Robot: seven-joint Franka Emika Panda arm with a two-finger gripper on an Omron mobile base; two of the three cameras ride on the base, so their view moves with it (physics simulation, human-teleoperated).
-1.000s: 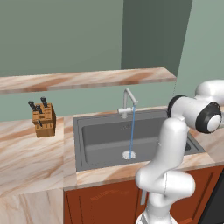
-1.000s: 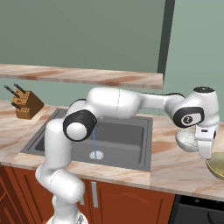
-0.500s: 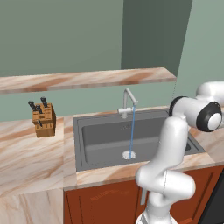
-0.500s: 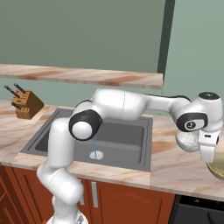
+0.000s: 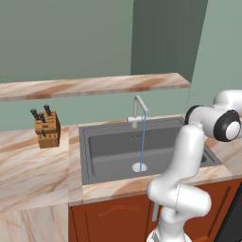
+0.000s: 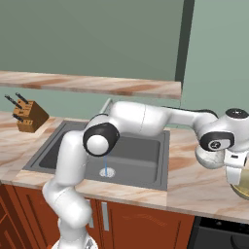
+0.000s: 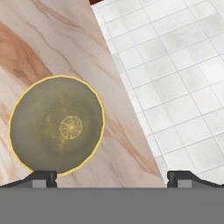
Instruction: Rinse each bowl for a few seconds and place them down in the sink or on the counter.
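Note:
An olive-gold bowl (image 7: 57, 124) with a glossy inside sits upright on the pink-beige counter (image 7: 39, 39), near its front edge. My gripper (image 7: 113, 178) hangs open above it. The bowl lies toward one fingertip (image 7: 41, 177), and nothing is between the jaws. In the right base view the hand (image 6: 235, 170) hovers just over that bowl (image 6: 241, 188) at the far right. A pale grey bowl (image 6: 209, 158) shows partly behind the wrist. The dark grey sink (image 5: 118, 156) lies far to the left of the hand. A thin stream of water (image 5: 142, 142) runs from its faucet (image 5: 138, 109).
A wooden knife block (image 5: 46, 129) stands on the counter left of the sink. A marbled shelf board (image 5: 90, 86) runs along the wall above. Past the counter's front edge lies white tiled floor (image 7: 175, 78).
The arm has stretched further right, and the hand has come down a little toward the olive-gold bowl. The jaws have stayed open. Water keeps running.

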